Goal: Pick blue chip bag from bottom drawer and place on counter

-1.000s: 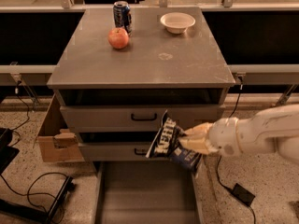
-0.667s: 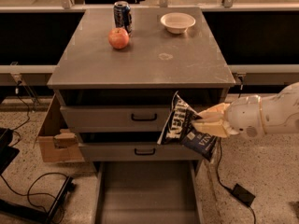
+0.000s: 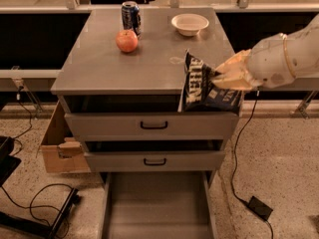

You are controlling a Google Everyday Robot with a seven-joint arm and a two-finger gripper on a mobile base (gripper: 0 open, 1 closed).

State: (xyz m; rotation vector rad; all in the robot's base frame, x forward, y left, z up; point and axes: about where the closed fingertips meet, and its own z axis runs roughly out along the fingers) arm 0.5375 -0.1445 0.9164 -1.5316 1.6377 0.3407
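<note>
The blue chip bag [image 3: 202, 86] is dark navy with white lettering and hangs upright in my gripper [image 3: 223, 77], which is shut on its right side. The bag sits in front of the counter's [image 3: 154, 59] front right edge, at about counter height. My white arm comes in from the right. The bottom drawer [image 3: 157, 205] stands pulled out at the foot of the cabinet, its flat grey floor bare.
On the counter stand a blue soda can [image 3: 131, 17], an apple [image 3: 127, 41] and a white bowl [image 3: 190, 24]. Two drawers with black handles [image 3: 154, 125] are slightly ajar. A cardboard box [image 3: 60, 146] sits left of the cabinet; cables lie on the floor.
My gripper has lifted the chip bag up from in front of the middle drawers to the level of the counter's front right edge.
</note>
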